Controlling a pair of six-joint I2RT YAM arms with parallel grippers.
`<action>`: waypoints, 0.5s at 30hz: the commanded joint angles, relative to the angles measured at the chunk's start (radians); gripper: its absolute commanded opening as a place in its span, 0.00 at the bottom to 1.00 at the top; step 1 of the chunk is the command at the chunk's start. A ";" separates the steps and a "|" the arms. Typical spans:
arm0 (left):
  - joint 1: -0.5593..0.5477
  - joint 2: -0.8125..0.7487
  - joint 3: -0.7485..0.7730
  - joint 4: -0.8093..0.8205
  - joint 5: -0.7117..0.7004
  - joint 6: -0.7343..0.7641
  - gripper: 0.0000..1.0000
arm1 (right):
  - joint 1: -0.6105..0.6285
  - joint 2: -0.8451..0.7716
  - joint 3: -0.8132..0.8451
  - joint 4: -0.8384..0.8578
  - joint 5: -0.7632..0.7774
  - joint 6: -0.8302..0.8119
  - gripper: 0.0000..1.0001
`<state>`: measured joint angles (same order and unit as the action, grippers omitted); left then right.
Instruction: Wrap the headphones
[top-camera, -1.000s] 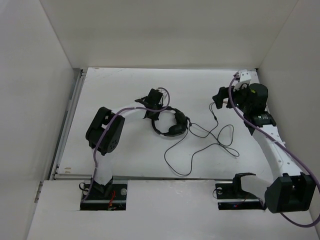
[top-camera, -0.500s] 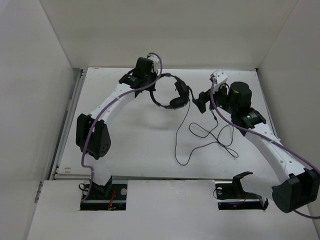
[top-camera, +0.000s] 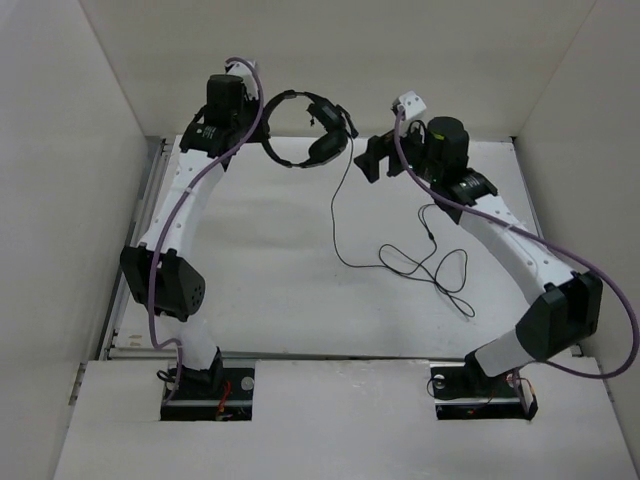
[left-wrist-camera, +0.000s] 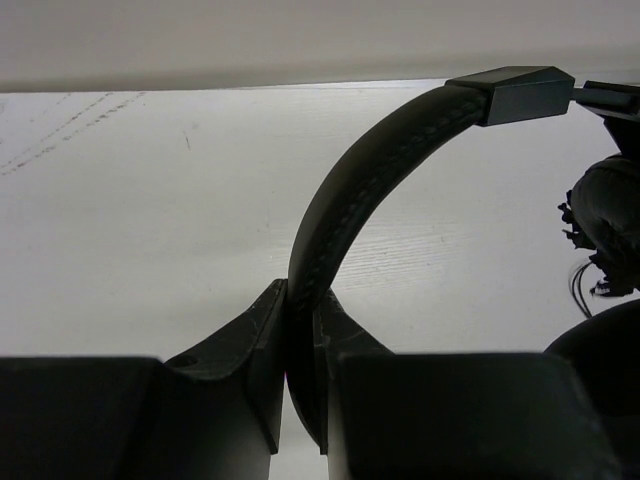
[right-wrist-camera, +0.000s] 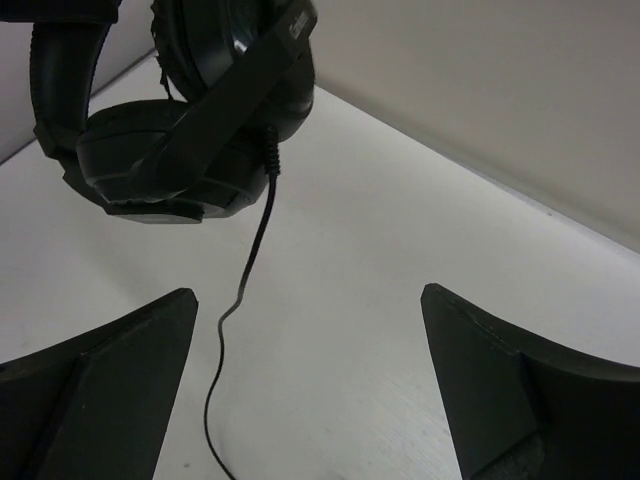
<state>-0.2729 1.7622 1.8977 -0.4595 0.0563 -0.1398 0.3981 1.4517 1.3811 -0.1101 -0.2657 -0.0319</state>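
the left gripper (left-wrist-camera: 300, 335) pinches the band of the headphones (top-camera: 312, 135) up high, so the wide open right gripper (right-wrist-camera: 308, 300) should softly catch the hanging cable (right-wrist-camera: 262, 200) near its top.

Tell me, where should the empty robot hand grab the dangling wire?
Take the cable just below the earcup, where it hangs straight and free. The open right gripper faces it, so come straight in from the right, jaws either side.

You have a white table (top-camera: 250, 300) mid-frame, boxed by plain white walls (top-camera: 350, 60) at the top and both sides. A metal rail (top-camera: 133, 245) lines its left edge; a white board (top-camera: 340, 420) spans the bottom.
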 joint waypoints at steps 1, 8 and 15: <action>0.045 -0.001 0.087 0.021 0.074 -0.104 0.00 | 0.054 0.080 0.099 0.081 0.002 0.072 1.00; 0.117 0.028 0.204 -0.004 0.126 -0.162 0.00 | 0.063 0.223 0.209 0.200 -0.015 0.184 1.00; 0.145 0.051 0.316 -0.008 0.188 -0.224 0.00 | 0.066 0.364 0.283 0.358 -0.015 0.230 1.00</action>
<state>-0.1360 1.8313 2.1239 -0.5220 0.1738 -0.2832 0.4599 1.7714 1.5944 0.0891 -0.2722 0.1440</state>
